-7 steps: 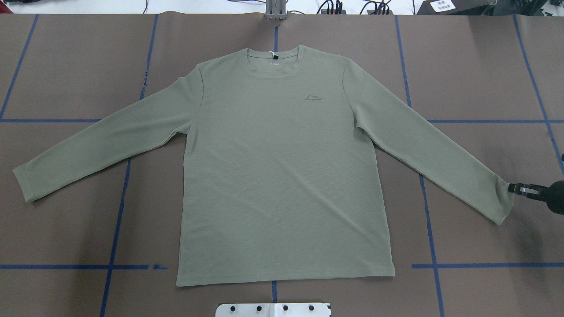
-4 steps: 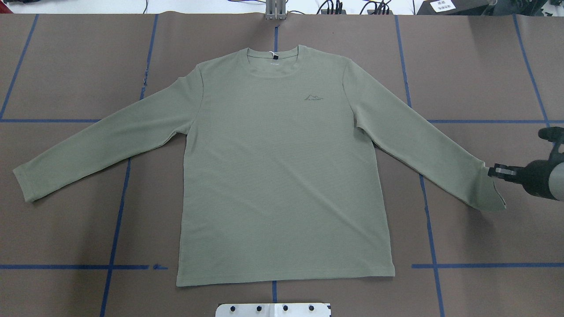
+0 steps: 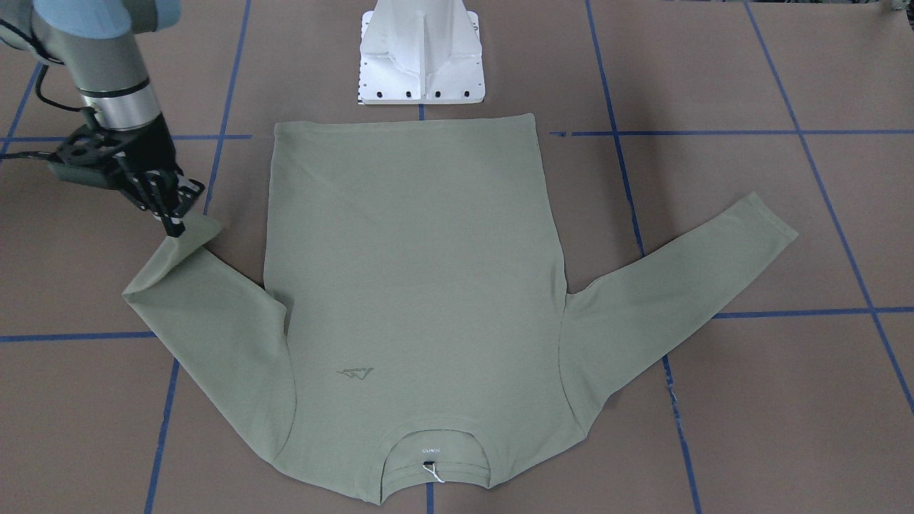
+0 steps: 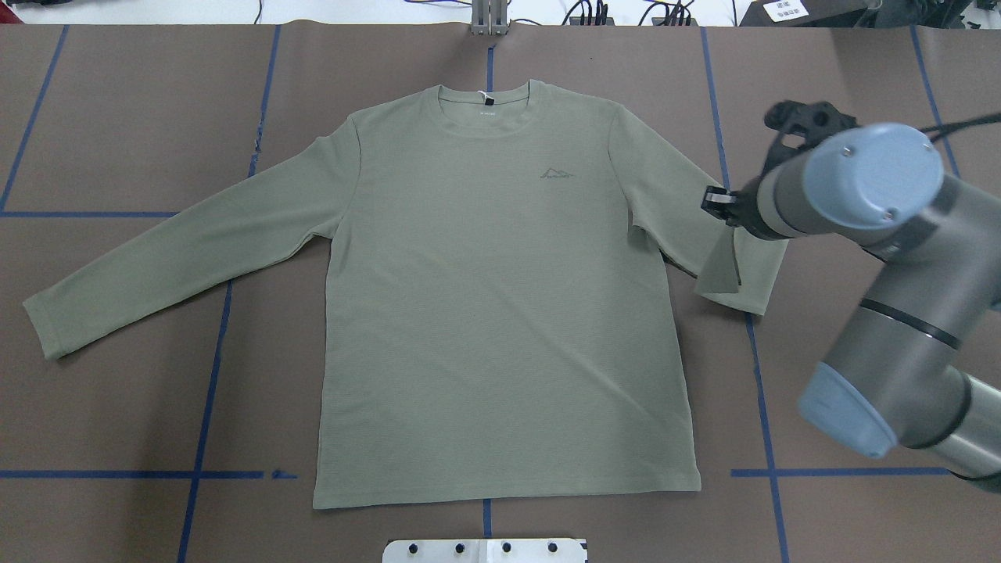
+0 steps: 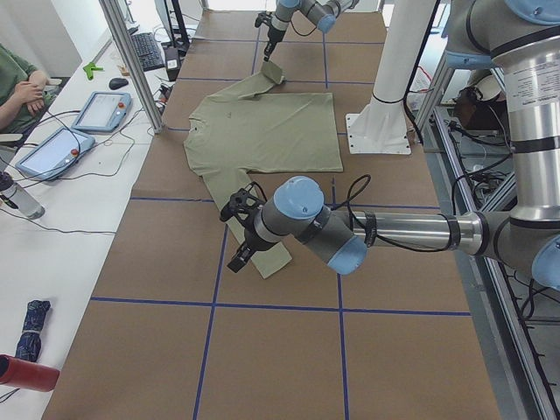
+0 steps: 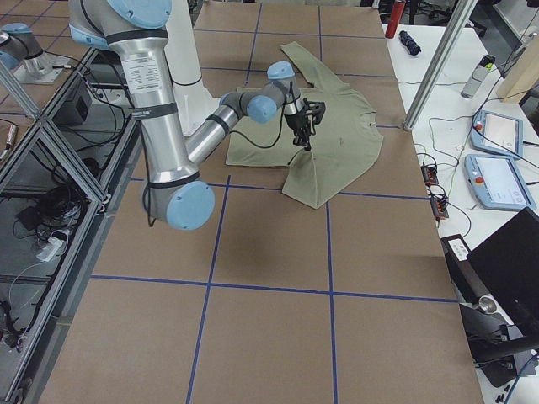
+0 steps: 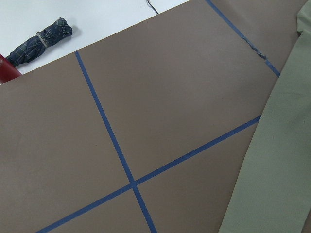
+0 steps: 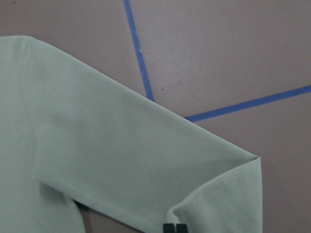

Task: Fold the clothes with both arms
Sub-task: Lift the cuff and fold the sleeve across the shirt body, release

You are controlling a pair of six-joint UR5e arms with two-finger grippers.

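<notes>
The sage-green long-sleeved shirt (image 4: 500, 313) lies flat, face up, with its neck at the far side. My right gripper (image 4: 715, 202) is shut on the right sleeve's cuff and holds it lifted above the sleeve's upper part, so the sleeve doubles back on itself (image 4: 743, 274). The front view shows the same pinch (image 3: 171, 227), and so does the right wrist view, where the fingertips (image 8: 174, 228) show at the bottom edge over the folded sleeve (image 8: 121, 160). The left sleeve (image 4: 156, 258) lies stretched out flat. My left gripper (image 5: 238, 256) hangs over that sleeve's cuff (image 5: 267, 262); I cannot tell if it is open or shut.
The white pedestal base (image 3: 421, 50) stands at the shirt's hem side. Blue tape lines (image 4: 207, 375) cross the brown table cover. A side table holds tablets (image 5: 96, 109), a rolled umbrella (image 7: 41, 41) and a seated person's arms (image 5: 22, 87). An aluminium post (image 5: 131, 61) stands by the table edge.
My right gripper has carried the cuff up and inward from the table's right edge towards the shirt's body, folding the sleeve over. The right arm now shows large in the overhead view.
</notes>
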